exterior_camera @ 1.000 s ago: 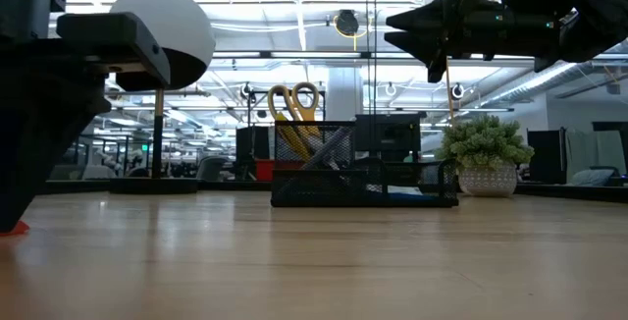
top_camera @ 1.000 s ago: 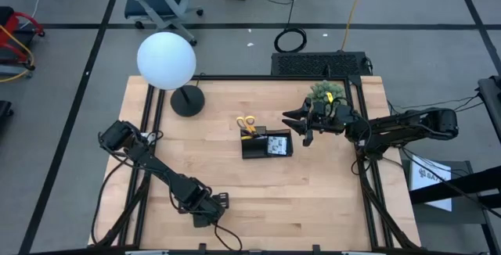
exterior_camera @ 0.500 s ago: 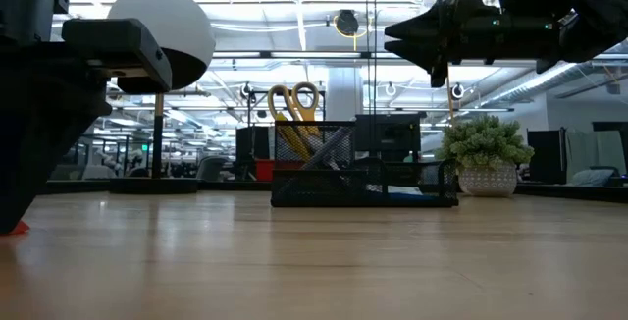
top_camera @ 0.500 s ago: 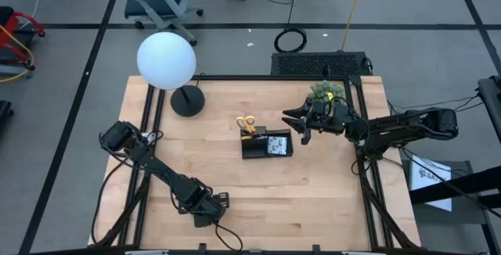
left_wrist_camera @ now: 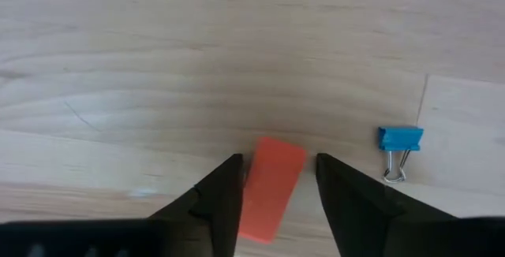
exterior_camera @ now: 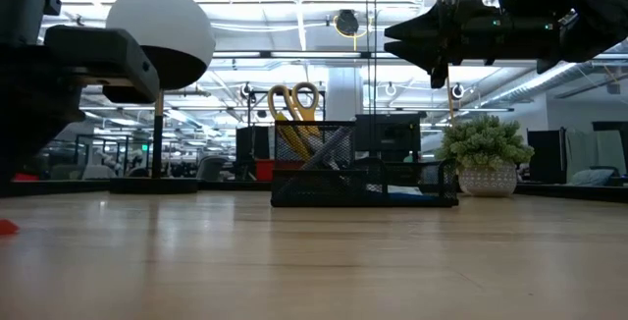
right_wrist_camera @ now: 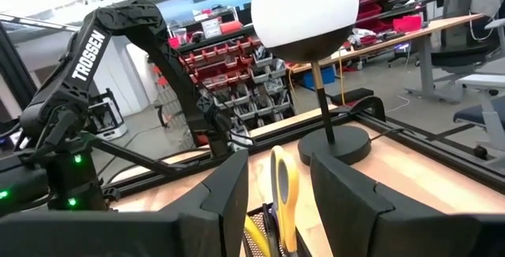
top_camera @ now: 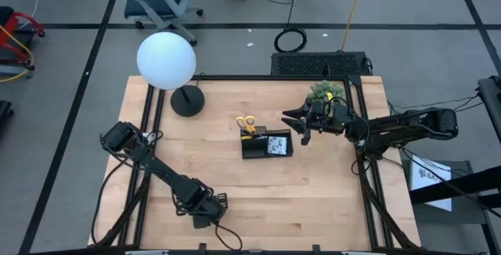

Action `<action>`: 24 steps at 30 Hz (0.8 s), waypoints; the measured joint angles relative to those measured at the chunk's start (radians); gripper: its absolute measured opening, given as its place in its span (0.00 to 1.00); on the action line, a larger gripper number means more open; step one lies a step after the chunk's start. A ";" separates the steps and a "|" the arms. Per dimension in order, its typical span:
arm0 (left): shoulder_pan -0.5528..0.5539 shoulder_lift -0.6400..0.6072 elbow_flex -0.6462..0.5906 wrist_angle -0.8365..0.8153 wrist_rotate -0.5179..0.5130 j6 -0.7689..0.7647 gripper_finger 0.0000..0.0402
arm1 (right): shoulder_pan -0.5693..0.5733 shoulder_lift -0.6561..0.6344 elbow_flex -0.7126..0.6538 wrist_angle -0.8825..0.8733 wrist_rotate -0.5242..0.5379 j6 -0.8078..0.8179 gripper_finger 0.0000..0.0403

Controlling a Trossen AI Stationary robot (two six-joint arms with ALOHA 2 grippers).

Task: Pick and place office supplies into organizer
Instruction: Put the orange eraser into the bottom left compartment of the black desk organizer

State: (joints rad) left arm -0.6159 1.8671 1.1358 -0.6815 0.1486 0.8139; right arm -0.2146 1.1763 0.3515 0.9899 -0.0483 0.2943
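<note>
The worktop [top_camera: 313,200] fills the middle of the high view, with the organizer [top_camera: 266,145] at its centre and yellow-handled scissors [top_camera: 247,123] standing handles-up in its back compartment. The right pincer [top_camera: 299,123] hangs just right of the organizer, jaws apart and holding nothing. The left pincer [left_wrist_camera: 273,180], at lower left in the high view, straddles a small red eraser [left_wrist_camera: 271,188] lying flat on the wood; its fingers [left_wrist_camera: 219,194] are apart, not gripping. The eraser's long axis runs roughly between the fingers, slightly tilted. It looks light, stiff and blocky, so pinching its long sides should hold. A blue binder clip [left_wrist_camera: 399,147] lies nearby.
</note>
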 joint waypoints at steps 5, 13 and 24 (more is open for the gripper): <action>0.015 0.000 0.000 0.026 0.001 0.013 0.32 | 0.000 0.000 0.000 0.000 0.000 0.000 0.32; 0.018 0.009 0.002 0.040 0.005 0.041 0.20 | 0.000 0.000 0.000 0.000 -0.001 0.005 0.32; 0.018 0.031 0.004 0.043 0.002 0.034 0.17 | 0.000 0.000 0.000 0.000 -0.001 0.004 0.32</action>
State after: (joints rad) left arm -0.5976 1.8977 1.1400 -0.6387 0.1509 0.8474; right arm -0.2142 1.1763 0.3515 0.9901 -0.0494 0.2985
